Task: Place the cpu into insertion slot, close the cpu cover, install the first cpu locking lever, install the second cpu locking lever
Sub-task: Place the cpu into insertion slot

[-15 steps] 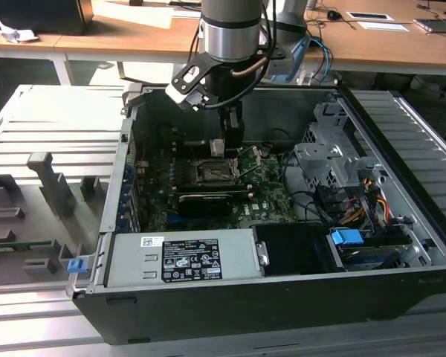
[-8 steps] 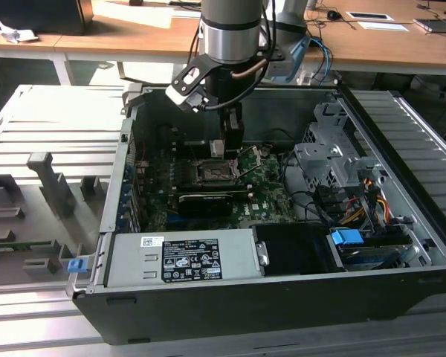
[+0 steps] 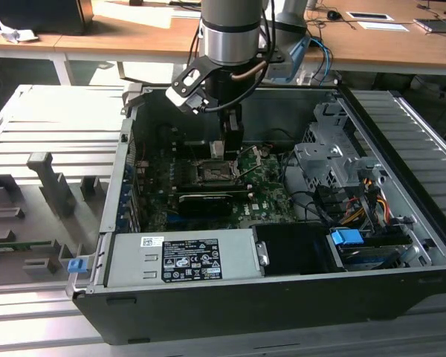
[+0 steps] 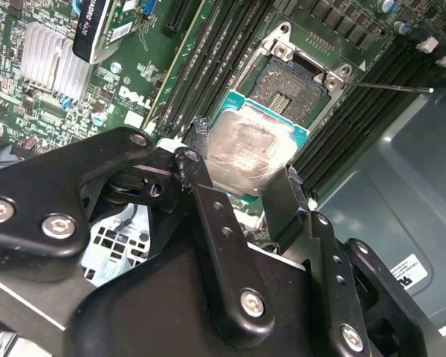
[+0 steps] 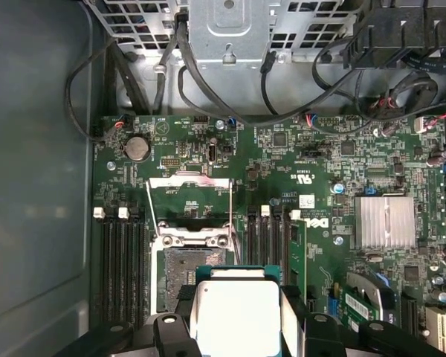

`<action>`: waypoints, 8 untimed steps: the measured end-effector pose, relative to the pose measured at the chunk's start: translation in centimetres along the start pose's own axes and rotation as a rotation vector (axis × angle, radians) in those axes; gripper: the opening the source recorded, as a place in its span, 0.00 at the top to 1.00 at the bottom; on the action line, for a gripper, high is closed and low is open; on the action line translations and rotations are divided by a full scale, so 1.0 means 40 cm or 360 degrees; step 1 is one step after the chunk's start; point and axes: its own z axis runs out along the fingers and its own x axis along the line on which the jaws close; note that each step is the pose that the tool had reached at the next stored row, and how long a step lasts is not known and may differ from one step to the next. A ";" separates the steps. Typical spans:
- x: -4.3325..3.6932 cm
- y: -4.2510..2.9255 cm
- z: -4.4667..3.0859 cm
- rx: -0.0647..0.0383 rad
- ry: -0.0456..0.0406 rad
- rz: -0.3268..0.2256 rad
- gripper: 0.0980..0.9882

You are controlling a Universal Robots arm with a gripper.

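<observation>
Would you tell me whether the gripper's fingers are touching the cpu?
Touching. In the second wrist view the fingers clamp the cpu by two opposite edges, with no gap.

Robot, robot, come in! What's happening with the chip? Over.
Gripper shut on cpu. Cpu near the slot, not in. Cover open, slot bare, nothing in the way.

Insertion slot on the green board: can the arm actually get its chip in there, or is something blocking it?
Probably yes. The end effector holds the cpu close by the insertion slot, whose cpu cover is swung open, leaving its dark centre bare. Nothing appears to lie between them.
</observation>
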 end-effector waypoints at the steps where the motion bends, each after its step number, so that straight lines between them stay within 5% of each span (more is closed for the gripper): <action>1: 0.000 0.000 0.000 0.0000 0.0000 0.0000 0.51; 8: 0.001 0.000 0.006 0.0001 0.0000 0.0003 0.51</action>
